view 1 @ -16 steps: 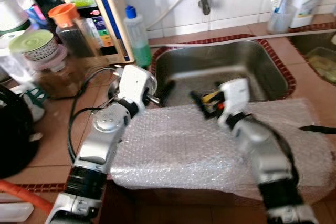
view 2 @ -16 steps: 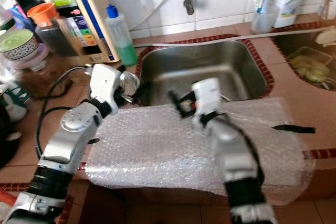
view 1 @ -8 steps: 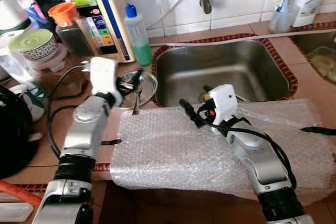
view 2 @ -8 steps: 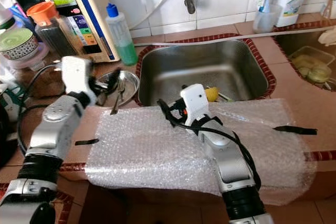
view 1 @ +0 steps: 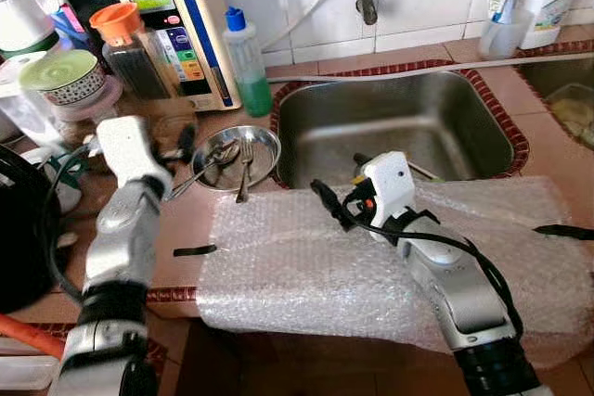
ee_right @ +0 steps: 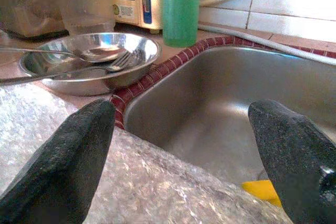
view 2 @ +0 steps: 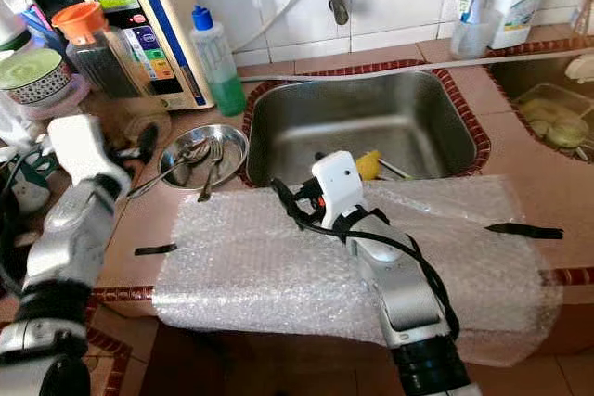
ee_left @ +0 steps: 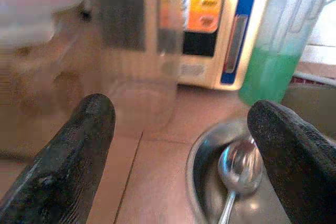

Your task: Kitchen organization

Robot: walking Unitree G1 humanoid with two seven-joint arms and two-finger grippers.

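Steel bowl (view 1: 237,157) w/ fork (view 1: 245,166) and spoon (view 1: 206,163) sits on counter just left of sink (view 1: 483,127). Left gripper (view 1: 183,144) is nearer, just beside bowl's left rim, fingers spread wide, holding nothing. Right gripper (view 1: 330,206), also wide open and empty, hovers over bubble wrap (view 1: 306,266); utensil handles run toward the counter's front edge.

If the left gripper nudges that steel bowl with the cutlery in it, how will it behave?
The steel bowl looks thin and shallow, so it probably slides easily on the tile. The fork and spoon overhang its rim and may rattle or tip out. Left gripper is open beside it.
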